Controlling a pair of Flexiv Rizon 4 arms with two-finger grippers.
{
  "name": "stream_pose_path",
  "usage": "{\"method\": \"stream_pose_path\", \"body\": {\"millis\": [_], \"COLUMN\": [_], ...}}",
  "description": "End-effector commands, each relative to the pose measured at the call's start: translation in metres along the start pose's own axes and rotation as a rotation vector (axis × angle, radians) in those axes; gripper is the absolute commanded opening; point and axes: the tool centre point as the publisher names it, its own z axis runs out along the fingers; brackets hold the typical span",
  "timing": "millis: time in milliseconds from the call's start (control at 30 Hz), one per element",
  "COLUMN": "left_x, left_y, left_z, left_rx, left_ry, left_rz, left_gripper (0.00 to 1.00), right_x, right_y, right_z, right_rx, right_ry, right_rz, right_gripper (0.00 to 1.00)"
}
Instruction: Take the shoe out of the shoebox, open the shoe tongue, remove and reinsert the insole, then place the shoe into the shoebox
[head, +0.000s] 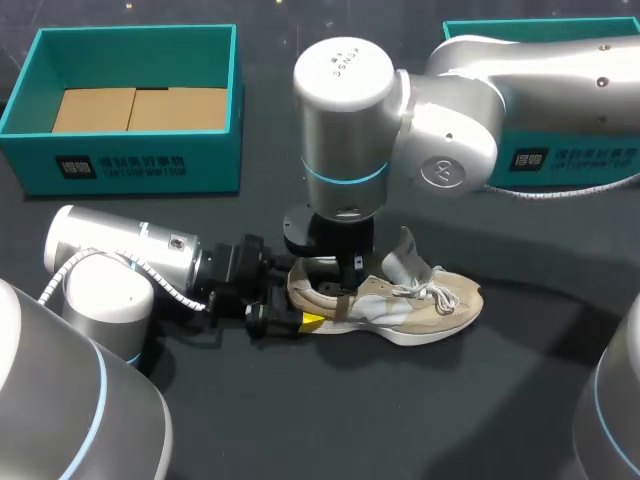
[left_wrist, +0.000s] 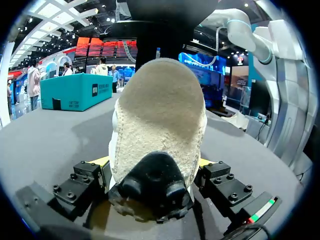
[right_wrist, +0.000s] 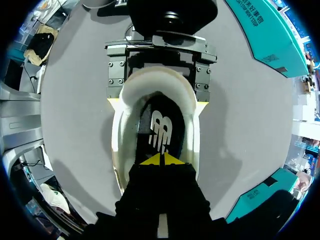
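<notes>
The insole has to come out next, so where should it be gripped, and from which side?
Probably pinch the insole at its heel end, coming straight down. The shoe stands upright, heel clamped by the left gripper, and only that end lies bare in the opening; the forefoot runs under the laces.
</notes>
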Motion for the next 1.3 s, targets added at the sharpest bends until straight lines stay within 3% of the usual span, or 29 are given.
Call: {"method": "stream_pose_path", "body": {"millis": [33, 400, 467, 533, 767, 933, 1067, 1300], "left_x": [0.004, 0.004, 0.004, 0.004, 0.004, 0.004, 0.004, 0.004], "left_y": [0.004, 0.004, 0.004, 0.004, 0.004, 0.004, 0.004, 0.004], "left_z": [0.000, 0.000, 0.000, 0.000, 0.000, 0.000, 0.000, 0.000], "left_rx": [-0.001, -0.001, -0.001, -0.001, -0.001, -0.001, -0.001, -0.001], "left_ry": [-0.002, -0.002, -0.002, -0.002, -0.002, -0.002, -0.002, -0.002], "left_rz": [0.000, 0.000, 0.000, 0.000, 0.000, 0.000, 0.000, 0.000], "left_gripper": [0.00, 0.00, 0.00, 0.00, 0.00, 0.00, 0.00, 0.00], "right_x": [0.003, 0.003, 0.000, -0.002, -0.009, -0.013, -0.015, -0.011], "right_y": [-0.014, -0.034, -0.036, -0.037, -0.042, -0.045, -0.046, -0.040], "right_z": [0.008, 0.008, 0.008, 0.010, 0.019, 0.026, 0.029, 0.041], "right_rx": [-0.025, -0.033, -0.035, -0.039, -0.080, -0.106, -0.123, -0.141], "right_ry": [-0.001, -0.017, -0.019, -0.017, -0.013, -0.005, 0.010, 0.066], "right_rz": [0.023, 0.086, 0.090, 0.095, 0.095, 0.092, 0.081, 0.055], "right_gripper": [0.00, 0.00, 0.19, 0.28, 0.40, 0.41, 0.48, 0.47]}}
